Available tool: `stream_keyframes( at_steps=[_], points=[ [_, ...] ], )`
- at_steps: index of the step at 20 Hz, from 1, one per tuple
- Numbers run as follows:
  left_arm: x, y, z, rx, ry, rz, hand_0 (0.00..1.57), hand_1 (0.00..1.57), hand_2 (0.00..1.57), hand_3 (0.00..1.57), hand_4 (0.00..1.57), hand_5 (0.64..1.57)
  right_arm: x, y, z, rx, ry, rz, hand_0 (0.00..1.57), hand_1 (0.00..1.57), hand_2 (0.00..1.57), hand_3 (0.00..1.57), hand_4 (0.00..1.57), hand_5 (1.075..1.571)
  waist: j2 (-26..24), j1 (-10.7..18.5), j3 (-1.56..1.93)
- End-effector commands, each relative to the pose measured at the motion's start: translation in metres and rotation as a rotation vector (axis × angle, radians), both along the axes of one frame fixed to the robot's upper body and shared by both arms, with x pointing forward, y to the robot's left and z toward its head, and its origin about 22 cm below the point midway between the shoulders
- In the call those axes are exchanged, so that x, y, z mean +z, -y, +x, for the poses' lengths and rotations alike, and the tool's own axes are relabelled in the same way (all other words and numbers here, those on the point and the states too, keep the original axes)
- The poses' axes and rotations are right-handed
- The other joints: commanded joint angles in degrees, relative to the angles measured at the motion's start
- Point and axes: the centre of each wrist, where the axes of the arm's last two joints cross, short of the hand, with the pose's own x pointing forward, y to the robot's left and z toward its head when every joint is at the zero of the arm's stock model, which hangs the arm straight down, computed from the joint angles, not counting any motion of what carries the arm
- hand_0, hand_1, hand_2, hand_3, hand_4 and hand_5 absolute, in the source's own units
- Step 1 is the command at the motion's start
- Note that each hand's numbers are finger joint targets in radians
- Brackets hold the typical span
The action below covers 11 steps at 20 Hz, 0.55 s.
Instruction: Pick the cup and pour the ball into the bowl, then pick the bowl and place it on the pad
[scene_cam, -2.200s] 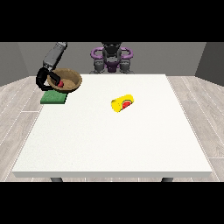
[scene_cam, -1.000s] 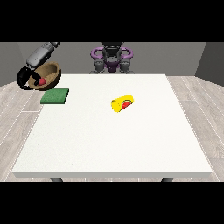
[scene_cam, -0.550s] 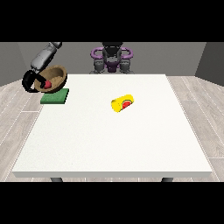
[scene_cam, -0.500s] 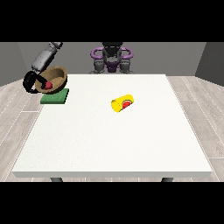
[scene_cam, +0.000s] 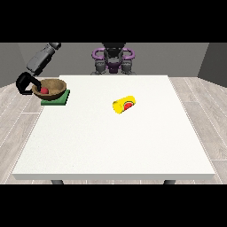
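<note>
Gripping the bowl by its outer rim, our hand at the view's left has its black fingers curled round the side of the bowl that faces away from the worktop's middle. We hold it there so that the arm, reaching in from off the worktop's corner, stays clear of the bowl's mouth and the bowl keeps level. The red ball lies inside the bowl, so we judge the pouring step done.

The bowl sits over the green pad, whose near edge and one corner show from under it. Whether the bowl rests on the pad or hangs just above it we cannot tell, as the bowl hides the line of contact. It overhangs the pad's outer edge a little, toward our hand, which suggests it may want a small nudge toward the pad's middle before we let go.

The yellow cup lies on its side well away from the bowl, toward the middle of the worktop, its red printed picture turned to the camera. It lies as a cup would after being tipped out and put down, and it needs nothing more.

Our other hand does not show.
</note>
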Motion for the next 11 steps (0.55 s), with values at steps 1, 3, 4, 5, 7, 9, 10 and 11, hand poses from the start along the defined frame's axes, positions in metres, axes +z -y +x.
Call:
stream_keyframes(
  at_steps=[1,3,4,5,7,9,10,11],
  points=[
    [0.008,0.002,-0.006,-0.013,-0.015,-0.009,0.0,0.0,0.0,0.0,0.0,1.519,0.0,0.004,-0.002,-0.04,-0.01,0.021,0.73,0.73,0.65,1.04,0.0,1.539,-1.3,0.5,0.01],
    [0.007,-0.002,-0.009,-0.002,0.012,-0.005,0.0,0.0,0.0,0.0,0.0,1.517,0.01,0.012,-0.005,-0.047,0.018,0.022,0.69,0.69,0.57,1.02,0.0,1.535,0.6,0.0,0.0],
    [-0.001,0.005,-0.005,0.011,0.03,-0.003,0.0,0.0,0.0,0.0,0.0,1.514,0.004,0.009,-0.004,-0.044,0.043,0.009,0.68,0.68,0.56,0.95,0.0,1.531,1.3,0.2,0.01],
    [0.005,-0.006,-0.012,-0.039,0.026,0.0,0.0,0.0,0.0,0.0,0.0,1.514,0.012,0.017,-0.01,-0.049,0.041,0.002,0.63,0.63,0.53,0.82,0.0,1.521,1.9,0.8,-0.01],
    [-0.011,0.006,0.001,-0.025,-0.008,-0.011,0.0,0.0,0.0,0.0,0.0,1.515,0.045,0.022,-0.004,-0.011,0.051,0.022,0.42,0.42,0.47,0.59,0.0,1.5,-0.3,0.3,-0.02],
    [-0.003,-0.005,-0.002,-0.014,-0.047,-0.027,0.0,0.0,0.0,0.0,0.0,1.515,0.041,0.008,0.008,0.007,0.042,0.039,0.27,0.27,0.37,0.47,0.0,1.482,-1.9,-0.9,-0.06],
    [-0.013,-0.01,-0.003,0.005,-0.05,-0.017,0.0,0.0,0.0,0.0,0.0,1.515,0.056,0.025,-0.005,0.002,0.037,0.04,0.2,0.2,0.3,0.45,0.0,1.476,-2.4,-0.6,-0.07],
    [-0.026,-0.006,0.008,0.021,-0.056,-0.023,0.0,0.0,0.0,0.0,0.0,1.515,0.06,0.013,0.007,0.034,0.07,0.051,0.13,0.13,0.28,0.38,0.0,1.467,-2.7,-2.0,-0.1]
  ],
)
